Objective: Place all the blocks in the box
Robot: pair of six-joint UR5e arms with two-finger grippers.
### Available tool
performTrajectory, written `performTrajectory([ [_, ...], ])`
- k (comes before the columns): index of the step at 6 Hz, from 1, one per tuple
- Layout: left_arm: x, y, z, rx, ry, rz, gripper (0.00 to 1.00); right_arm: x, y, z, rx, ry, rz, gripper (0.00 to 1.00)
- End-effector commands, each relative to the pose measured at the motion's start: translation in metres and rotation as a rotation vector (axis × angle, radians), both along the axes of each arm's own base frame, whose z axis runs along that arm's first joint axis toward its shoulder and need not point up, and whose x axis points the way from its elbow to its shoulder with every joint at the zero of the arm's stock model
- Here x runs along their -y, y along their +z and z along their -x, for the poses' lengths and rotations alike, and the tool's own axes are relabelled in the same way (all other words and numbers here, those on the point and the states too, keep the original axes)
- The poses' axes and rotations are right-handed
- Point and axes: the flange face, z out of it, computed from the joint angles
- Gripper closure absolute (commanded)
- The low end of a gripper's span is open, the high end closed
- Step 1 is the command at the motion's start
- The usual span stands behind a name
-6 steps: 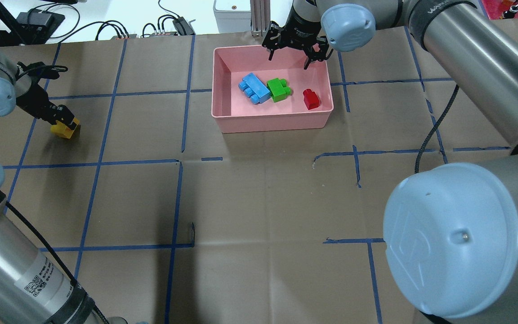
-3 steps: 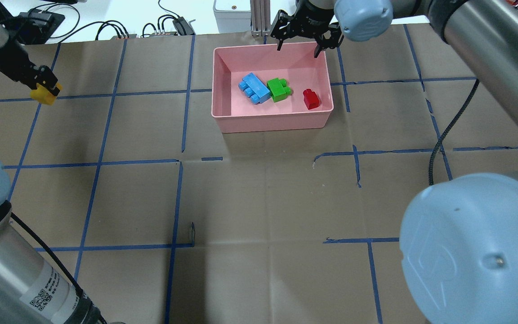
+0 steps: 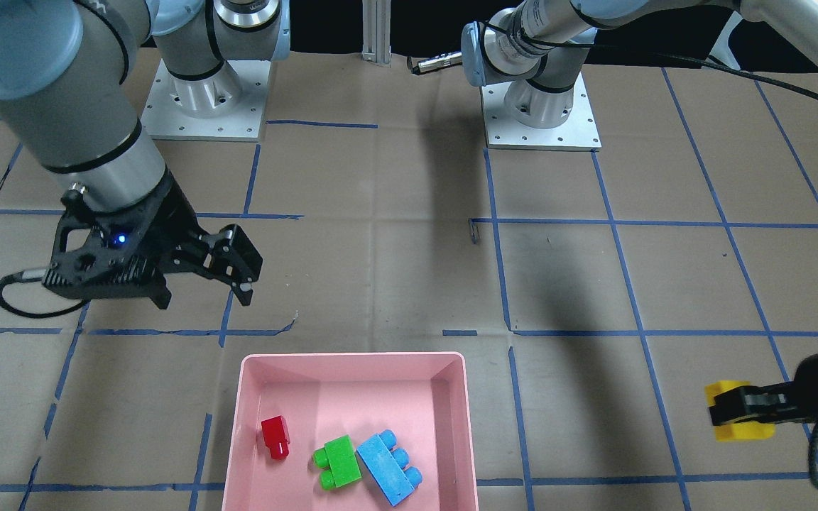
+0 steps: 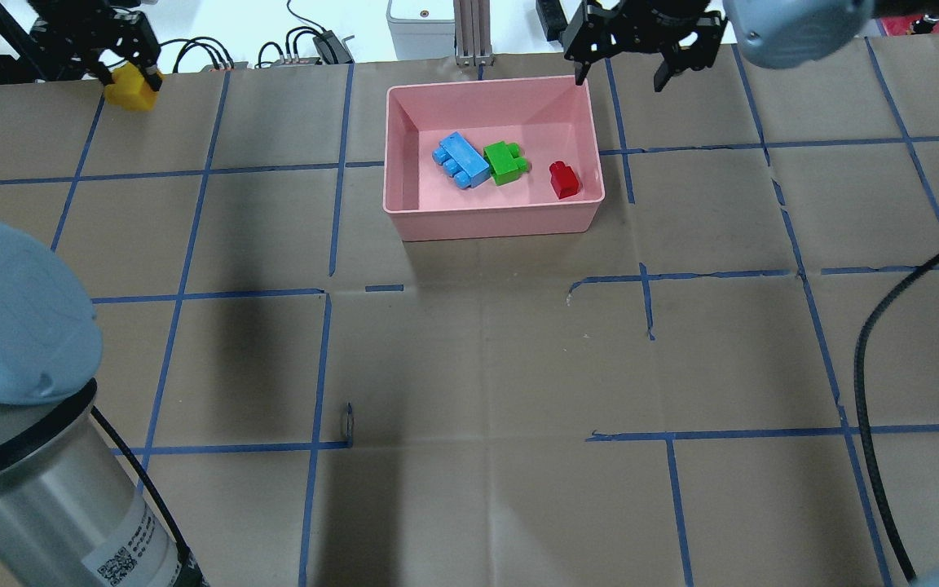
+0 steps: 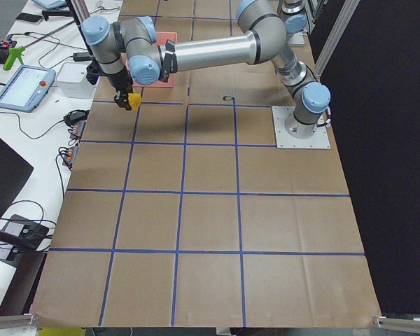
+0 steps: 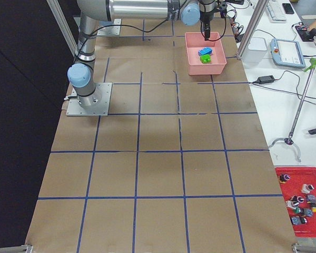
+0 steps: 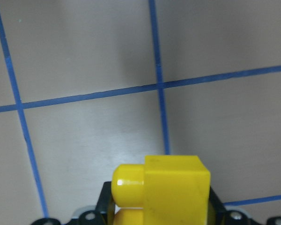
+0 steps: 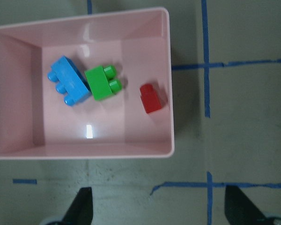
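Right now my left gripper point(image 4: 129, 75) is pinching the yellow block point(image 4: 132, 90) in the air over the far-left corner of the table point(image 4: 478, 350). That is well apart from the box point(image 4: 494, 222), which sits by the middle of the far edge. The blue block point(image 4: 461, 160), green block point(image 4: 504, 163) and red block point(image 4: 564, 179) lie inside it, so 3 are in and 1 is left. My right gripper point(image 4: 619, 77) hangs spread and empty high above the box's right end. The wrist view suggests my fingers hold the yellow block across its middle, but I judge it could twist or slip on the long carry along the far edge. If I let go from too high, it may bounce off the other 3 or over the wall. My 2 arms could also crowd each other at the box. Brown paper with a grid of blue tape point(image 4: 184, 244) covers the table. Cables point(image 4: 192, 49) and a teach pendant point(image 5: 24, 87) lie beyond the far edge.
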Motion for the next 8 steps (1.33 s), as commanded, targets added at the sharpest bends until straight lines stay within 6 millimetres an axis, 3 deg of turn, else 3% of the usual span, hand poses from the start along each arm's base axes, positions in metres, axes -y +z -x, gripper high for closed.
performTrajectory([
  [1,0.001,-0.007,0.143,-0.100,0.226,-0.032,0.87,-0.095,-0.032,0.022,-0.051,0.061,-0.090,0.00],
  [2,0.007,-0.033,0.213,-0.100,0.291,-0.010,0.87,-0.130,-0.014,0.024,-0.063,0.052,-0.048,0.00],
  [3,0.017,-0.087,0.268,-0.096,0.315,-0.006,0.87,-0.137,-0.006,0.032,-0.090,0.037,-0.064,0.00],
  [4,0.024,-0.130,0.301,-0.097,0.332,0.008,0.86,-0.135,0.006,0.037,-0.142,0.020,-0.060,0.00],
  [5,0.024,-0.154,0.322,-0.094,0.341,0.007,0.67,-0.132,0.021,0.035,-0.136,-0.010,-0.051,0.00],
  [6,0.025,-0.167,0.338,-0.087,0.347,0.041,0.04,-0.130,0.027,0.035,-0.133,-0.012,-0.051,0.00],
  [7,0.023,-0.149,0.339,-0.096,0.361,0.058,0.01,-0.129,0.024,0.034,-0.130,-0.009,-0.057,0.00],
  [8,0.012,-0.111,0.338,-0.100,0.360,0.072,0.01,-0.129,0.024,0.034,-0.130,-0.009,-0.059,0.00],
])
